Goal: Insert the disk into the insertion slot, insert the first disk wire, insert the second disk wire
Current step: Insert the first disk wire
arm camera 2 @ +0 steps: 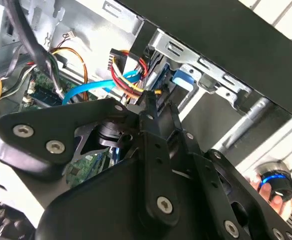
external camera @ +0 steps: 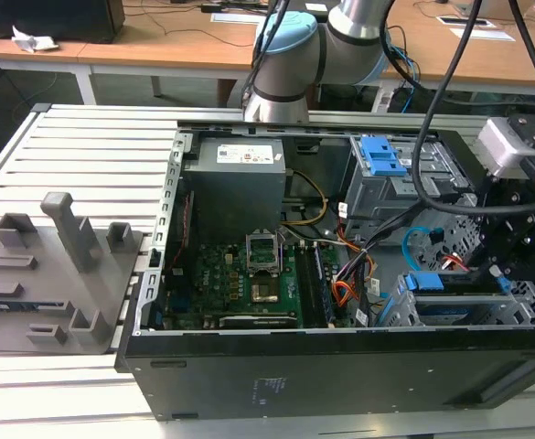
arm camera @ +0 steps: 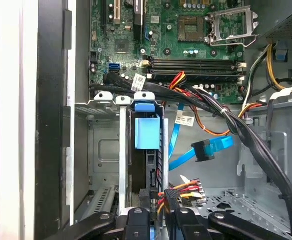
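Silver hard drive in bright blue plastic carrier (arm camera: 146, 132) sits inside light-grey perforated sheet-metal bay (arm camera: 103, 150). Claw (arm camera 2: 151, 100) is part open next to dark plug of orange, red and black wire bundle (arm camera: 183, 187) beside drive. Smooth light-blue cable (arm camera: 175, 140) hangs loose

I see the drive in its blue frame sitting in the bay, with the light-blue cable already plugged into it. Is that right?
Not quite. The disk sits in the insertion slot, but the second disk wire, the light-blue one, is not plugged in: the first wrist view shows its dark plug hanging loose beside the disk, apart from it.
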